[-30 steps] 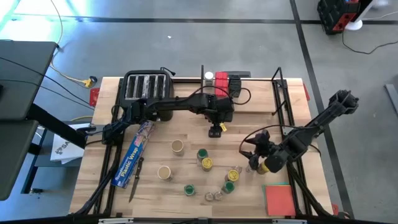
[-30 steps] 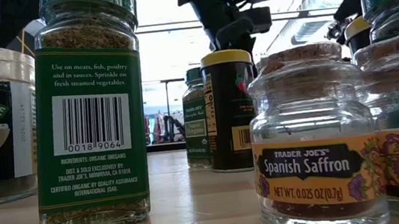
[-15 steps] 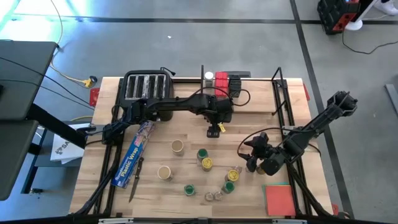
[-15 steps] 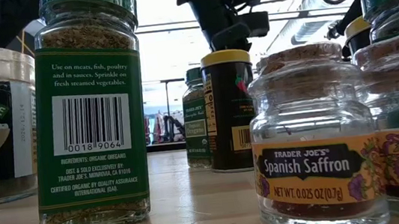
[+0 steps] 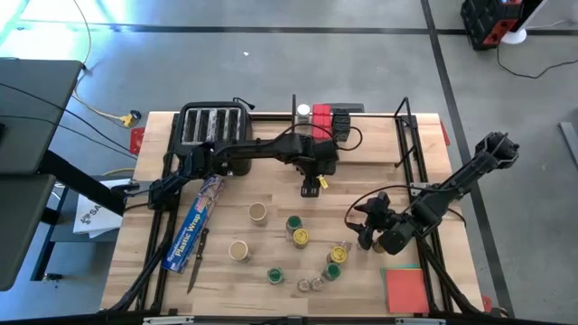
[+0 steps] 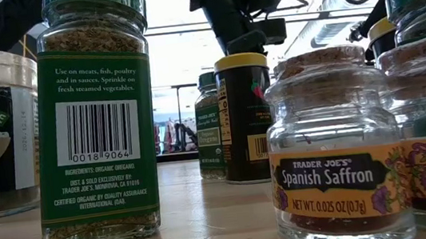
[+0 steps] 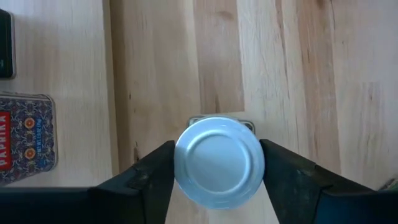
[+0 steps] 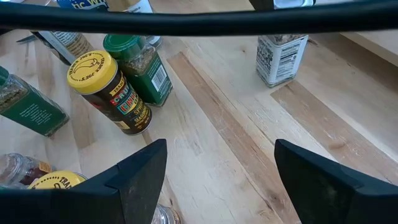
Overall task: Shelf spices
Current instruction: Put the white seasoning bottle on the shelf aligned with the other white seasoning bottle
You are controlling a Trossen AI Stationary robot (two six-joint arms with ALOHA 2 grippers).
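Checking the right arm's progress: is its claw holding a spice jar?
No. The right claw stands open over bare wood, nothing between its fingers.

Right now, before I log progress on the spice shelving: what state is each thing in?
left gripper: shut on the silver-lidded jar
silver-lidded jar: upright, lid on
right gripper: open, empty
yellow-lidded jar: upright, closed
green-lidded jar: upright, closed
saffron jar: upright, stopper in
toaster: slots empty

Spice jars (image 5: 298, 236) upright mid-table, red tins (image 5: 321, 115) on shelf (image 5: 379, 149)
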